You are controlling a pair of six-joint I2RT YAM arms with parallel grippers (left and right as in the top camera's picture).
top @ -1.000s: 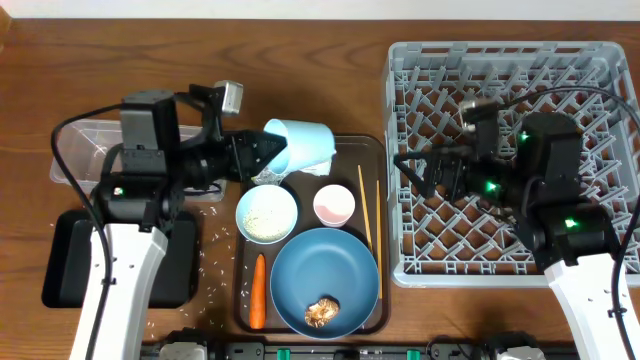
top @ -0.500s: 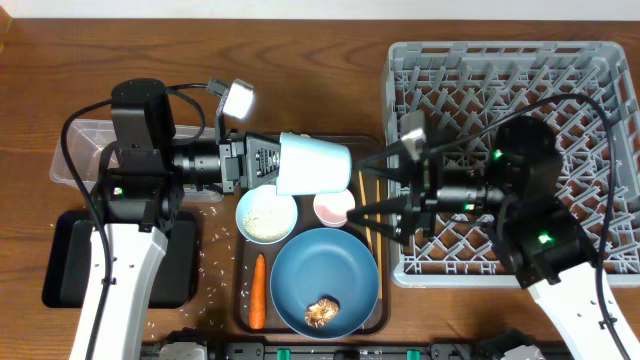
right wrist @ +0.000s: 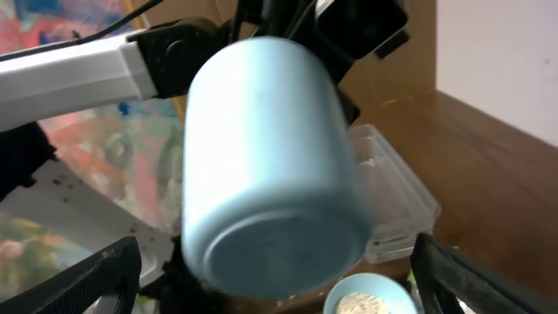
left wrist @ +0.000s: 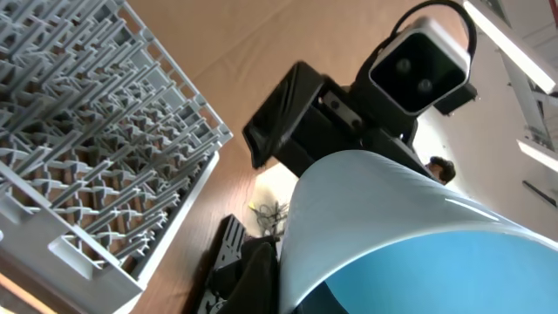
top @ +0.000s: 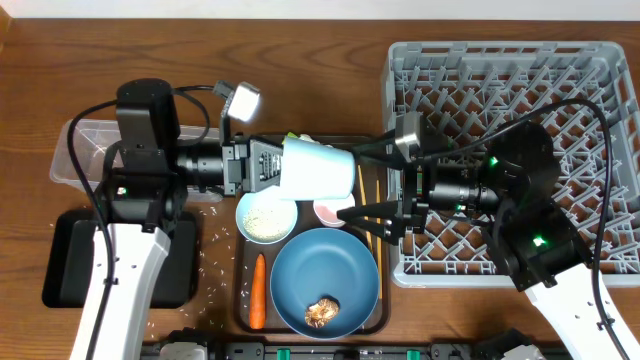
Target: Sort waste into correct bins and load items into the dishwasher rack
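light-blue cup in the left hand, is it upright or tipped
Tipped on its side: the light-blue cup lies horizontal in the left hand, and the right wrist view looks straight at its base.

The surface (top: 300, 80) is brown wood with a visible grain. A large grey dishwasher rack (top: 500, 48) stands directly on it and fills most of the right side. A dark brown serving tray (top: 244, 270) lies in the middle towards the front edge, just beside the rack's left wall. On the left a clear plastic tub (top: 80, 140) sits farther back, and a shallow black tray (top: 65, 260) lies in front of it. White rice grains (top: 212, 262) are scattered on the bare wood between the black tray and the serving tray.
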